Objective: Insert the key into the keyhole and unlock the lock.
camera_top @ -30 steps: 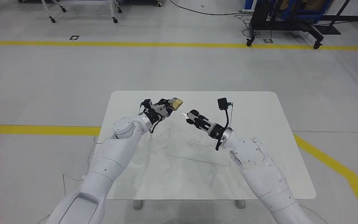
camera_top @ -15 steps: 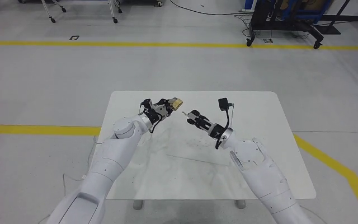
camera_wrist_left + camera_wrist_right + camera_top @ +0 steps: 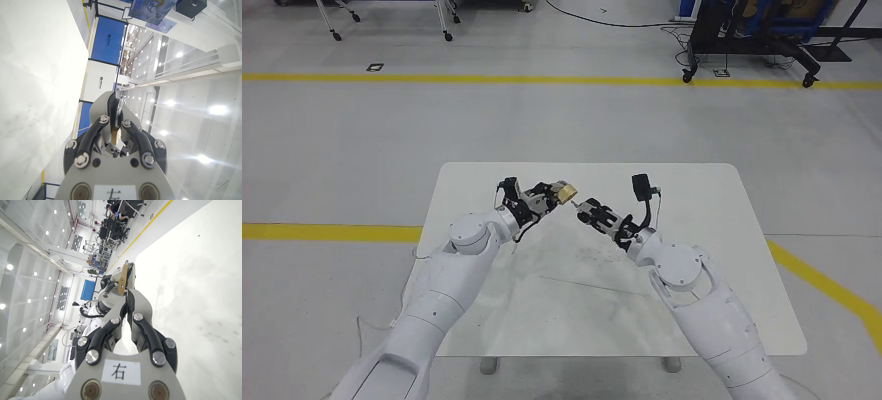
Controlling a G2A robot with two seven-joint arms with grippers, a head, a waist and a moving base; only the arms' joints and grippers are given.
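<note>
Top view: left gripper (image 3: 552, 192) clamped on brass lock (image 3: 563, 189), held over far middle of white table (image 3: 712, 200). Right gripper (image 3: 583, 207) fingers pressed together, tip just beside lock; key in that grip sticks out toward lock. Right wrist view: keyhole (image 3: 122, 286) in lock's end face, turned toward right gripper, close ahead.

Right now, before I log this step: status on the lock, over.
Left gripper shut on padlock, held off the table. Right gripper shut, at the keyhole. Insertion: cannot tell. Key in between.
</note>
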